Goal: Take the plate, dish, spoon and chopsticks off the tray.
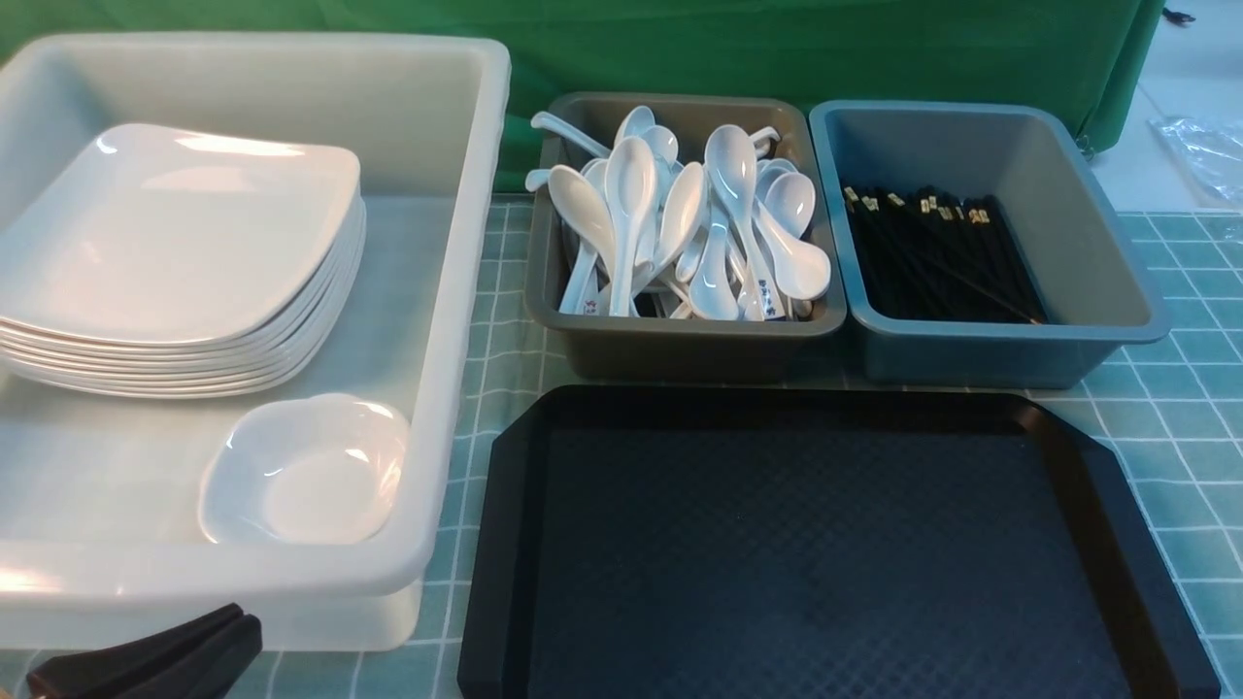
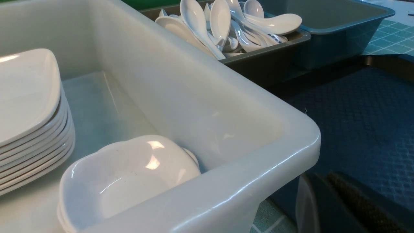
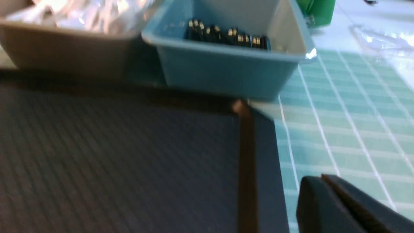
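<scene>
Front view: nearest, at 7 o'clock, the left gripper (image 1: 233, 621) shows only its black tip, jaws together, empty, just before the tub (image 1: 456, 320). At 5 o'clock the tray (image 1: 505, 544) lies bare on the bench (image 1: 1175, 408). In the tub, the plate (image 1: 184, 233) tops a stack at 9 o'clock, the dish (image 1: 306, 471) before it. At 12 o'clock the grey bin (image 1: 680, 345) holds spoons (image 1: 680, 223); at 2 o'clock the blue bin (image 1: 1088, 243) holds chopsticks (image 1: 932, 257).

Left wrist view: the tub's corner stands between dish (image 2: 129, 181) and tray (image 2: 362, 123).

Right wrist view: blurred; the right gripper (image 3: 326, 191), jaws together, empty, sits beside the tray's (image 3: 129, 155) rim.
</scene>
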Tool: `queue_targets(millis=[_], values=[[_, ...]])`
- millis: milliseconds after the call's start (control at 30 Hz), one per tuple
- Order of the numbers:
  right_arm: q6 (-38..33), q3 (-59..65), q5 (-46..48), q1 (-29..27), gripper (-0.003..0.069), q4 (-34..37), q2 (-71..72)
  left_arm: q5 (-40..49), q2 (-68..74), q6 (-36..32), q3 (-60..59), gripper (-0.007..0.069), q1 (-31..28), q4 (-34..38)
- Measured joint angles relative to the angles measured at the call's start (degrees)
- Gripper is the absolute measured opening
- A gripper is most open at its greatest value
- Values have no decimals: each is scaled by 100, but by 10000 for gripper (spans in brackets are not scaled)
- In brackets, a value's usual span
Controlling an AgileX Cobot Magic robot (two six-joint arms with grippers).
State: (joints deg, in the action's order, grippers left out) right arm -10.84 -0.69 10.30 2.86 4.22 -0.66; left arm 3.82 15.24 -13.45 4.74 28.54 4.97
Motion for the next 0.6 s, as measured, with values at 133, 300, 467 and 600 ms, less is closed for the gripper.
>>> queue_targets(millis=[133,300,467,600], values=[[38,106,347,-81,21,-230,54,8,-11,-4,-5,13,0,0],[281,106,362,-88,21,-270,59,14,-11,-4,-6,13,0,-16],[354,106,362,-88,24,-269,59,14,-11,-4,-6,13,0,-16],[382,106,362,-88,32,-269,59,14,-11,-4,-6,13,0,-16]])
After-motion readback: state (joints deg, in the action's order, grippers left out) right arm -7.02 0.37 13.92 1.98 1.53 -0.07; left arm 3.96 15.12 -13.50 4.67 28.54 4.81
